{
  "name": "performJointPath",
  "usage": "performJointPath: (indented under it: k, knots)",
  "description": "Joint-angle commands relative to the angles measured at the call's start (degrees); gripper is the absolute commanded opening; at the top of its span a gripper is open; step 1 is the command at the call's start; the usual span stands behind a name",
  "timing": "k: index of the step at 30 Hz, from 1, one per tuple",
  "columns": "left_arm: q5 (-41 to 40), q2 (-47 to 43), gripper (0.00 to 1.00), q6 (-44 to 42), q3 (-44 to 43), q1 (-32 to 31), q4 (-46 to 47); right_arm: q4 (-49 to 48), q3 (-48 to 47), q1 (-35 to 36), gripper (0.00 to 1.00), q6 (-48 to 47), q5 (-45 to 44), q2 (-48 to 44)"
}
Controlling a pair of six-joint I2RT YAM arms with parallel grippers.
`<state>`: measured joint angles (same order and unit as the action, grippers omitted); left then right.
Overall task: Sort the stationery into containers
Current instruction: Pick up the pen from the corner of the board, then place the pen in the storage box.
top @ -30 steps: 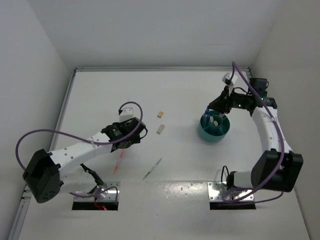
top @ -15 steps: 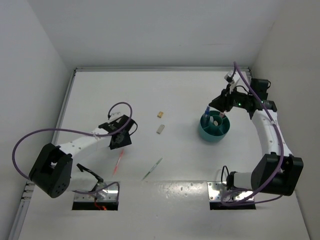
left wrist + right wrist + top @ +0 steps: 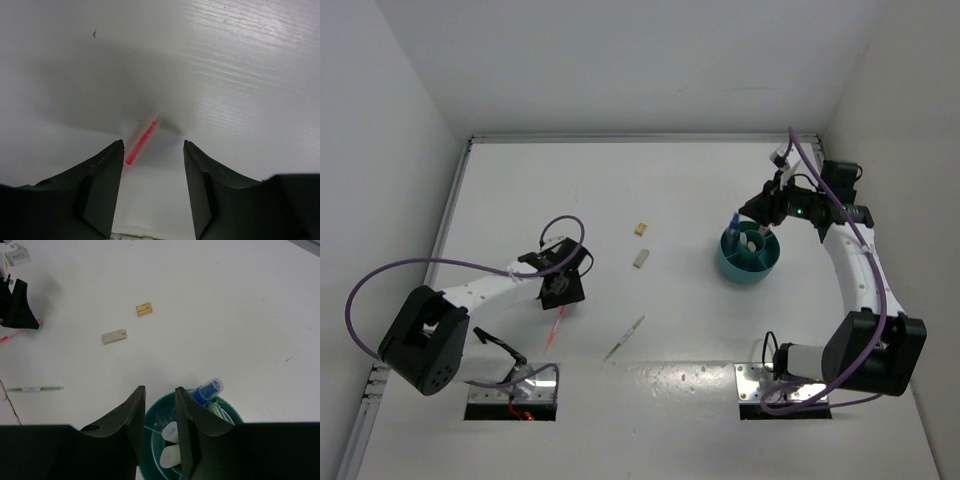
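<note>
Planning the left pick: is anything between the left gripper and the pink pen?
Nothing visible. The left gripper is open directly over the pink pen, with only bare table around the pen.

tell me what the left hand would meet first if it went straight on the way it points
Most likely the pink pen, lying on the table right ahead of the open left hand; depth is unclear.

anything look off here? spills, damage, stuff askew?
Nothing damaged or spilled. The cup stands upright. A pink pen, green pen, grey eraser and yellow eraser lie outside it, simply unsorted.
</note>
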<state>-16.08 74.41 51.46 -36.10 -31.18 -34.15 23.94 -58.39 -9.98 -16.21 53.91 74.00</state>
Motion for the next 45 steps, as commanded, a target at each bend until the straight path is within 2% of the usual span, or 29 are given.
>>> performJointPath:
  k: [1,11,14,15,18,20,23,28,29,30,31,32,33,35,36,37,38,40,41,42,44,45]
  knots:
    - [0.7,1.4,0.55,-0.4,0.5,-0.2,0.7,-2.3,0.4,-0.2,0.31,0.7,0.1,-1.6]
    - [0.1,6.3,0.5,-1.5,-0.6,-0.2,-1.8,-2.9,0.9,-0.2,0.31,0.7,0.1,-2.1]
    - [0.1,7.7,0.38,-1.5,-1.1,-0.2,-1.8,-2.9,0.9,-0.7,0.31,0.7,0.1,-2.6]
    - [0.1,8.3,0.31,-1.5,-1.1,-0.2,-1.8,-3.5,0.9,-0.7,0.31,0.7,0.1,-2.6]
    - [0.1,8.8,0.22,-2.1,-2.1,-0.2,-1.8,-3.5,2.0,-0.7,0.31,0.7,-0.4,-2.6]
    - [0.1,8.8,0.21,-2.6,-2.1,-0.2,-1.8,-3.5,2.1,-0.7,0.31,0.7,-0.4,-3.2]
    - [-0.4,8.8,0.14,-3.3,-4.2,-0.2,-2.3,-3.5,2.1,-0.7,0.31,0.7,-0.4,-3.2]
    - [-1.8,10.0,0.0,-5.8,-12.7,-0.2,-3.5,-3.5,2.1,-0.7,0.31,0.7,-0.4,-3.2]
    - [-2.3,10.0,0.0,-6.3,-14.8,-1.0,-3.6,-2.9,2.1,-0.7,0.31,-0.1,-0.4,-3.2]
    - [-3.2,10.0,0.0,-7.9,-19.6,-1.6,-3.6,-2.9,2.7,-0.7,0.34,-0.7,-0.9,-3.2]
    - [-3.7,9.2,0.0,-8.7,-22.3,-2.7,-3.6,-2.9,2.7,-0.7,0.44,-0.8,-0.9,-3.7]
    - [-3.7,9.2,0.0,-9.4,-25.2,-5.4,-3.6,-2.9,3.3,-0.7,0.69,-0.8,-3.3,-4.3]
    - [-3.7,9.2,0.0,-12.0,-28.1,-7.0,-2.2,-4.1,4.2,-0.7,1.0,-0.1,-5.0,-4.3]
    - [-1.7,8.6,0.0,-13.9,-35.2,-12.8,0.6,-7.8,5.3,-1.4,1.0,2.6,-10.5,-6.2]
    - [-1.1,8.0,0.0,-14.7,-36.7,-14.7,5.1,-9.9,6.8,-1.4,0.93,3.5,-12.8,-7.1]
    - [-1.8,8.0,0.0,-14.7,-37.5,-16.4,7.7,-11.7,7.4,-1.9,0.14,7.2,-16.3,-8.9]
    - [-1.8,6.7,0.0,-14.7,-37.6,-18.0,10.6,-14.0,8.1,-1.9,0.0,10.0,-26.0,-9.9]
    - [-4.5,5.1,0.0,-13.4,-35.1,-22.7,23.9,-21.3,11.3,-2.4,0.0,13.4,-33.7,-12.3]
    - [-6.7,4.1,0.0,-13.4,-29.7,-24.2,30.1,-23.9,12.5,-2.9,0.0,15.9,-41.1,-14.4]
    - [-8.5,2.2,0.0,-12.6,-26.2,-26.5,44.6,-27.7,14.3,-3.6,0.0,17.2,-44.6,-15.2]
    - [-10.6,2.1,0.0,-11.0,-16.3,-28.3,59.6,-28.6,14.4,-4.3,0.01,20.2,-51.2,-15.7]
    - [-11.3,2.1,0.0,-11.0,-14.3,-29.2,66.3,-28.6,14.4,-4.9,0.01,21.4,-52.7,-15.7]
